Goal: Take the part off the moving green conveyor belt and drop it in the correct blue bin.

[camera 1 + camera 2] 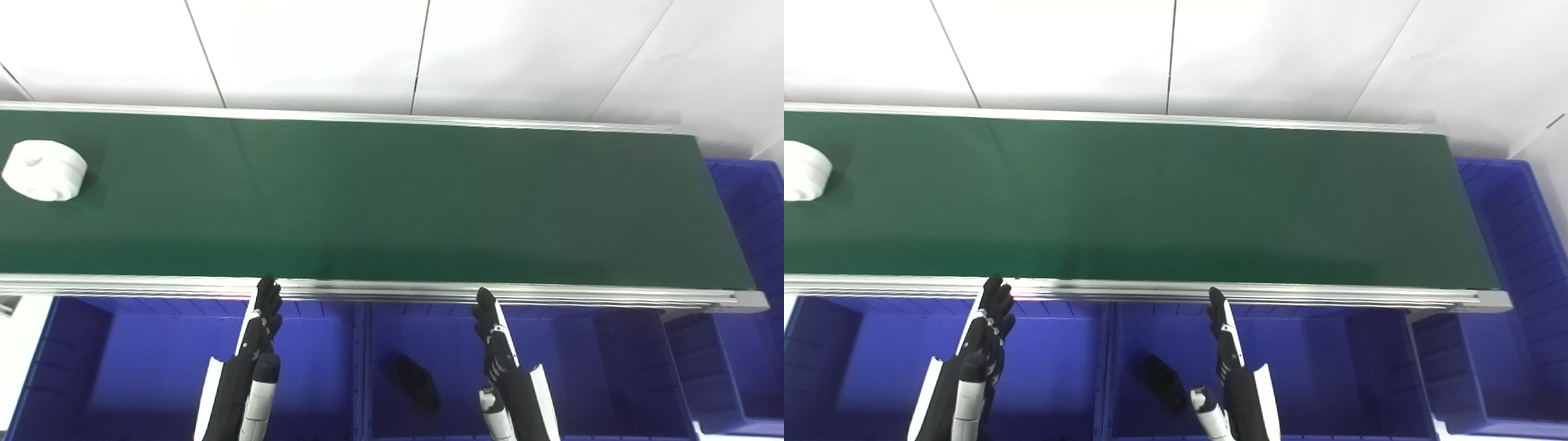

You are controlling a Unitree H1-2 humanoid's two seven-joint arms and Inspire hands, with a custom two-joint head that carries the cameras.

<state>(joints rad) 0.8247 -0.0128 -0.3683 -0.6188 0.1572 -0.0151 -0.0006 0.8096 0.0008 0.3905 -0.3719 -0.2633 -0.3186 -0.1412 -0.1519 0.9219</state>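
a squat white ring-shaped plastic part (44,169) sat at the far left end of the long dark green conveyor belt (392,196), toward its far rail. both hands hovered over the blue plastic bins (153,361) just below the belt's near aluminium rail. the left black-fingered hand (264,318) and the right black-fingered hand (490,334) each had fingers stretched out straight and together, holding nothing. the part lay well up and to the left of both hands, clearly nearer the left one, so that arm looked the likelier to take it. being round, it offered no long axis to line up with. a small dark part (416,381) lay in the middle bin
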